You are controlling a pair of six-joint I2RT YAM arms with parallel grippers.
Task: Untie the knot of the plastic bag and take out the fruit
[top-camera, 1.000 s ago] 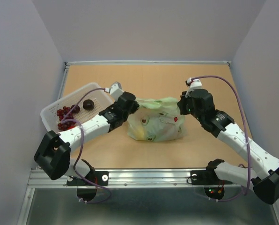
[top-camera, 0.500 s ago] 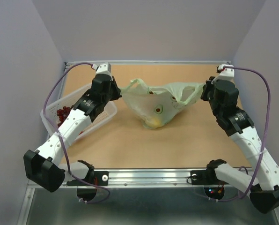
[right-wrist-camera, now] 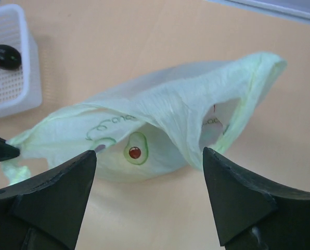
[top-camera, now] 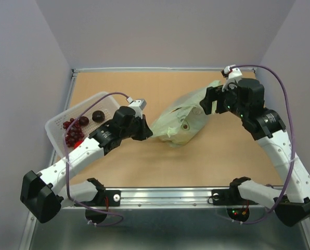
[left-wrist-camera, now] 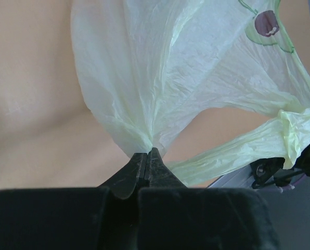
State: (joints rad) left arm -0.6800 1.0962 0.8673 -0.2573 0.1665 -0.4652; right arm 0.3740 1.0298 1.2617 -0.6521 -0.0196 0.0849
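The pale green plastic bag (top-camera: 180, 121) lies slumped on the table, with printed avocado pictures on it. My left gripper (top-camera: 147, 133) is shut on the bag's left end, and a pinch of plastic shows between its jaws (left-wrist-camera: 147, 154) in the left wrist view. My right gripper (top-camera: 210, 102) hovers open over the bag's right end and holds nothing. In the right wrist view the bag (right-wrist-camera: 165, 104) lies beyond the spread fingers (right-wrist-camera: 233, 182), with a handle loop (right-wrist-camera: 248, 99) gaping open. I can make out no knot. The fruit is hidden inside the bag.
A white basket (top-camera: 55, 124) stands at the left with a red grape bunch (top-camera: 72, 133) and two dark plums (top-camera: 98, 115) in it. Its corner (right-wrist-camera: 20, 99) also shows in the right wrist view. Low walls edge the table.
The bag was stretched in the air between both grippers. The right gripper has opened and let go, the bag has dropped to the table, and the left gripper has swung toward the centre with it.
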